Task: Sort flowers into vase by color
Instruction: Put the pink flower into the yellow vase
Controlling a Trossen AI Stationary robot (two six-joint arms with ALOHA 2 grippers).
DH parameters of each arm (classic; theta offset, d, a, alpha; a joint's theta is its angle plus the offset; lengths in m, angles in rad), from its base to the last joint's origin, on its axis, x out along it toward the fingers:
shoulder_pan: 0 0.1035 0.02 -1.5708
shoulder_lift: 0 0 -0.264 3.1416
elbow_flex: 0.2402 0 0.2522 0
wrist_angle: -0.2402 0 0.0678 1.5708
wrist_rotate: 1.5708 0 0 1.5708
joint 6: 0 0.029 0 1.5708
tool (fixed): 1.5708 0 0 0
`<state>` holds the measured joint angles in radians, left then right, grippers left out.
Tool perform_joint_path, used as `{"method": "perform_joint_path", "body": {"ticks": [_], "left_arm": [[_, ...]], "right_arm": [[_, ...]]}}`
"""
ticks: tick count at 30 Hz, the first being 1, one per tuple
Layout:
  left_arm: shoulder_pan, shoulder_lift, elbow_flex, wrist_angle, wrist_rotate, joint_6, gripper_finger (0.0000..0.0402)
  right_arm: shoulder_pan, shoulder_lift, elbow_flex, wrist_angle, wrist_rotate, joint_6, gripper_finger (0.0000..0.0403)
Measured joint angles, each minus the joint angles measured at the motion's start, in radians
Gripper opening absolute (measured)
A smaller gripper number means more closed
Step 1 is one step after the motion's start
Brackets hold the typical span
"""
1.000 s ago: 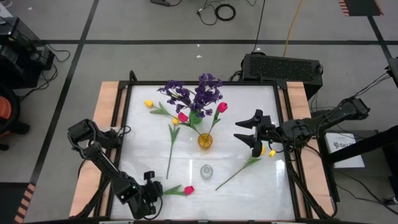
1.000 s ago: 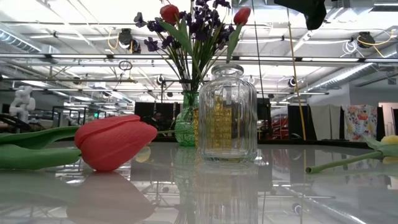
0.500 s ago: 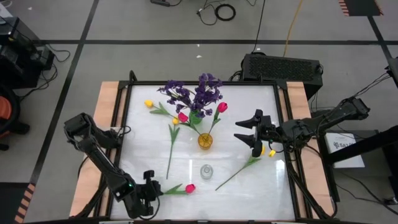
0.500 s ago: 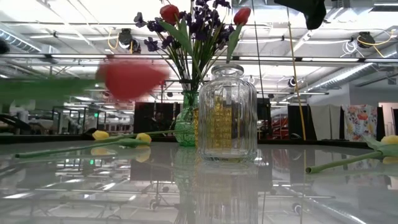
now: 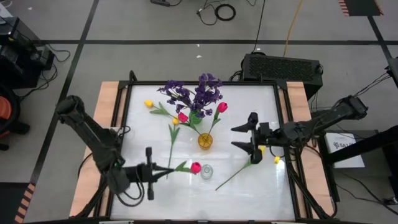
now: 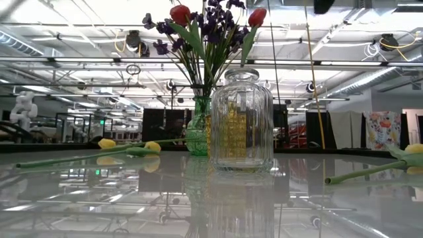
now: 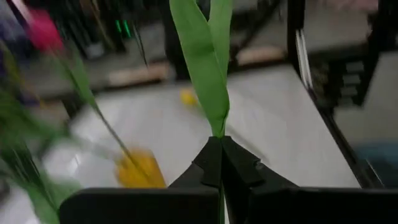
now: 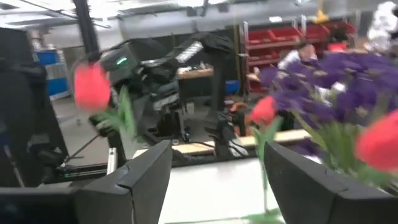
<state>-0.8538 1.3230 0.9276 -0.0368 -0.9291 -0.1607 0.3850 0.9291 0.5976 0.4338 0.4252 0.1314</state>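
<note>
The left gripper was clamped shut on the green stem of a pink-red tulip, holding it off the white tabletop with the bloom just beside the clear ribbed glass jar. In the left wrist view the closed dark fingers pinched the stem where its long green leaves rose. The right gripper hung with its jaws wide and nothing between them, above the table right of the small yellow vase. A green vase held purple sprigs, and the yellow vase held two more pink-red tulips. Three yellow tulips lay loose on the table
</note>
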Motion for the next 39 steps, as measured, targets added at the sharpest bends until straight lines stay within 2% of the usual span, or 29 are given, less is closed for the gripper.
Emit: {"method": "perform_joint_path", "body": {"ticks": [4,8,14,21,27,35,39], "left_arm": [[0.093,-0.016,0.0,0.267,0.073,0.309,0.0001],[0.191,-0.016,0.0,0.472,0.23,0.466,0.0001],[0.322,-0.017,0.0,0.619,0.481,0.504,0.0001],[0.4,0.031,0.001,0.668,0.668,0.457,0.0001],[0.403,0.108,0.001,0.773,0.698,0.505,0.0001],[0.402,0.12,0.001,0.789,0.741,0.534,0.0001],[0.403,0.128,0.001,0.79,0.743,0.536,0.0001]], "right_arm": [[0.008,0.102,0.0,0.174,-0.016,-0.079,0.0247],[0.01,0.198,0.028,0.293,-0.018,-0.121,0.0247],[0.011,0.331,0.153,0.293,-0.069,-0.133,0.0247],[0.039,0.46,0.298,0.287,-0.069,-0.205,0.0247],[0.056,0.526,0.375,0.289,-0.069,-0.266,0.0247],[0.062,0.555,0.401,0.296,-0.07,-0.286,0.0247],[0.061,0.555,0.401,0.297,-0.12,-0.274,0.0247]]}}
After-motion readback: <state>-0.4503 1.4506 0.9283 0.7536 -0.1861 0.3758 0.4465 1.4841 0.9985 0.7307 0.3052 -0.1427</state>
